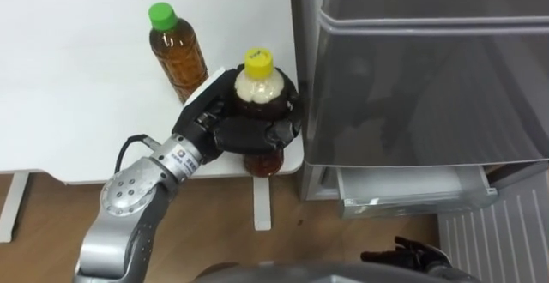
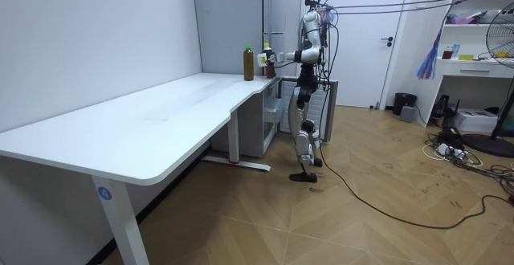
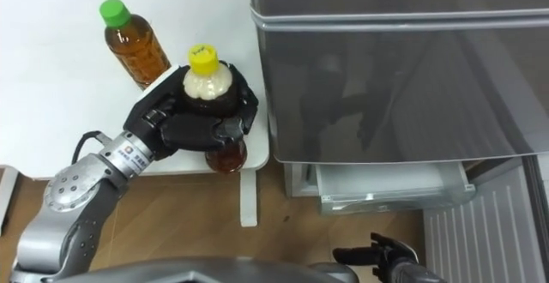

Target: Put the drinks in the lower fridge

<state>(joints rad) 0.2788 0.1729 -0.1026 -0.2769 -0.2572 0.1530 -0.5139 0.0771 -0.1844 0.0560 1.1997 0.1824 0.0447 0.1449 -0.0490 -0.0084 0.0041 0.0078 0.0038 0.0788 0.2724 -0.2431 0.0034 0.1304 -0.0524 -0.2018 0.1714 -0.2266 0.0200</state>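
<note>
While the left hand (image 1: 249, 133) is gripping the yellow-capped bottle (image 1: 257, 84) at the worktop (image 1: 77, 77) corner, right beside the fridge (image 1: 412, 77), I'm guessing a sloppy swing is risking clipping the fridge wall or tipping the green-capped bottle (image 1: 176, 51) just behind; right hand (image 1: 403, 253) is hanging low, can't tell its state.

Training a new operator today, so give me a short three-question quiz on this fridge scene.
1. True or false: the left hand hangs empty.
2. What cap colour has the held bottle? A green, B yellow, C red.
3. Fill in: the green-capped bottle stands on the table, ___ from the fridge than the held one.
Key: 1 false; 2 B; 3 farther.
</note>
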